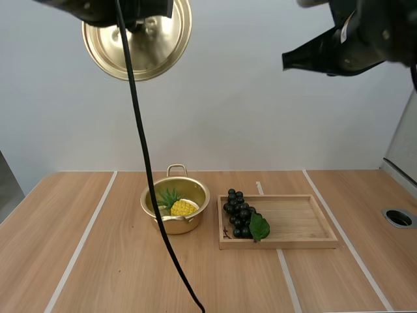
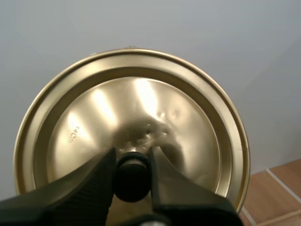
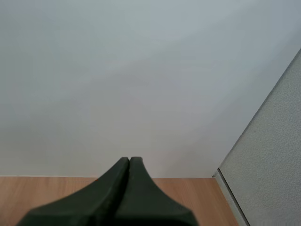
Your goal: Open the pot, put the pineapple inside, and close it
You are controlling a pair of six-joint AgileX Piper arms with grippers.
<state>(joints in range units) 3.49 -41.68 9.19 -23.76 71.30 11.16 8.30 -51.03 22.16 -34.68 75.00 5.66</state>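
A round brass-coloured metal lid (image 1: 153,45) hangs high above the wooden surface (image 1: 98,261).
The left gripper (image 2: 133,160) has ribbed black fingers (image 2: 89,181) pinching the lid's black knob (image 2: 133,181); the right gripper (image 3: 129,162) has its fingers pressed together in one dark wedge. The bumpy yellow pineapple (image 1: 183,207) sits inside the open shiny gold pot (image 1: 179,227), beside a flat wooden tray (image 1: 300,222) of dark grapes (image 1: 238,212).

A plain pale wall (image 1: 260,117) stands behind the light wooden table (image 1: 117,274), a grey panel (image 3: 273,165) at right.
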